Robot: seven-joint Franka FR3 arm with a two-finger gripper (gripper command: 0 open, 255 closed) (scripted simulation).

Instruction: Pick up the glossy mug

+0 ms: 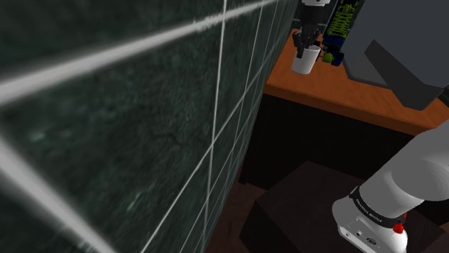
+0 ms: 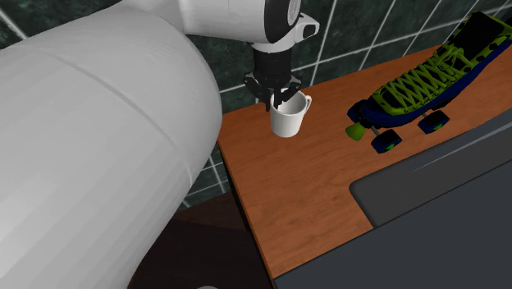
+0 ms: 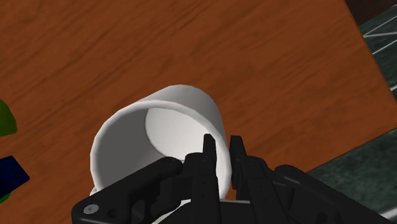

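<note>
The wooden counter (image 2: 304, 197) spreads out beneath the pincer, with a dark-green tiled wall (image 1: 108, 129) close behind it. A blue-and-green roller skate (image 2: 427, 86) lies on the counter well off to one side of the pincer. The white, glossy mug (image 2: 289, 121) hangs directly under the pincer (image 2: 281, 100). In the wrist view the pincer is clenched on the mug's rim, one finger inside the cup and the other outside, with the wall pinched between them. The mug tips a little in that hold, and I can see right into it: it is empty, just a smooth pale inside. To my eye the grasp is made and the lift is the step in hand. The mug looks clear of the wood, though I cannot tell for certain. Next I'd want a steady, straight rise, because a pinch on one side of the rim could let the cup swing or slip.
</note>
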